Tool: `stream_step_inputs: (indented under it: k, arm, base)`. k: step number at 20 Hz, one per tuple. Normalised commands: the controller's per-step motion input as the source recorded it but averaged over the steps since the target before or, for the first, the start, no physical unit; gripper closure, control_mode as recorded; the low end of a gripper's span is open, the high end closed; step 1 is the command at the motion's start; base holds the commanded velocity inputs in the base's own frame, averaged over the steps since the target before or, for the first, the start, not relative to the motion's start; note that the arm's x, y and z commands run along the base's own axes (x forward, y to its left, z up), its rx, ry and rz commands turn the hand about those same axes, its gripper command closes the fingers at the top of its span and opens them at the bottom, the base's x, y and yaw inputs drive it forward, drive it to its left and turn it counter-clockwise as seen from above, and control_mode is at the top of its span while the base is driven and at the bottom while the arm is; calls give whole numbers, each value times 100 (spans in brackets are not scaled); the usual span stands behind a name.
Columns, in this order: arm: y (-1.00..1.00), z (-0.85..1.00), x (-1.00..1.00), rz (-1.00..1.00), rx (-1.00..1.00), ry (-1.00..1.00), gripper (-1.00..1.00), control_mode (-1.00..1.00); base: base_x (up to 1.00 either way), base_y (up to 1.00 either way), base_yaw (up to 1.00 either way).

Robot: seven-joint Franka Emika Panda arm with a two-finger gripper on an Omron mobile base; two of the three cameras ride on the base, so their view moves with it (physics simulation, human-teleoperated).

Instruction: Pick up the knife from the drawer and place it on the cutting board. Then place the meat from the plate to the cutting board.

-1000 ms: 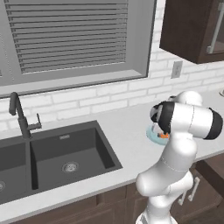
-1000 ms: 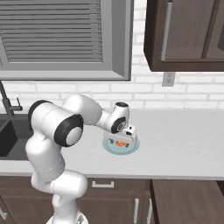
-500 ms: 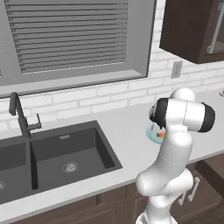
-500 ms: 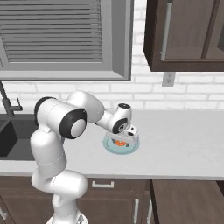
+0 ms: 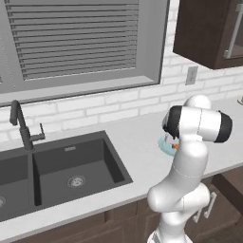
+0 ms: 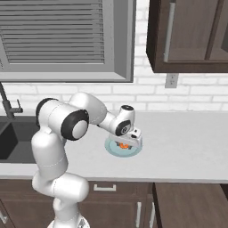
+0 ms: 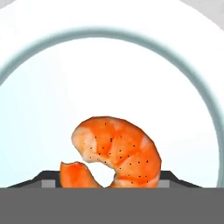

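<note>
The round pale teal plate (image 6: 113, 149) lies on the grey counter about midway between its front edge and the wall, and its rim (image 7: 105, 35) rings the hand view. The orange-red curled meat (image 7: 118, 151) rests on the plate and also shows as a small orange lump (image 6: 123, 145) under the hand. My gripper (image 6: 125, 143) points straight down onto the plate. In the hand view the gripper (image 7: 109, 181) has its dark fingertips (image 7: 50, 178) pressed against both sides of the meat. From the left base view, my arm covers most of the plate (image 5: 164, 144). The knife and the cutting board are out of view.
A dark double sink (image 5: 71, 166) with a black faucet (image 5: 21, 126) lies left of the arm. Bare counter (image 6: 187, 138) stretches to the right of the plate. A dark wall cabinet (image 6: 187, 35) hangs above, well over the hand.
The hand has sunk lower onto the plate, and its jaws have narrowed from wide open until they meet the sides of the meat. The plate and the meat have stayed put.
</note>
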Motion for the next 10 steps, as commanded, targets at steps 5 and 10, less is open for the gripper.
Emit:
stream_step_inputs:
  k: [5, 10]
  arm:
    - [4, 6, -4, 0, 0, 0, 100, -100]
    - [8, 65, -38, 0, 0, 1, 100, -100]
  base:
    - [0, 0, 0]
    - [0, 0, 0]
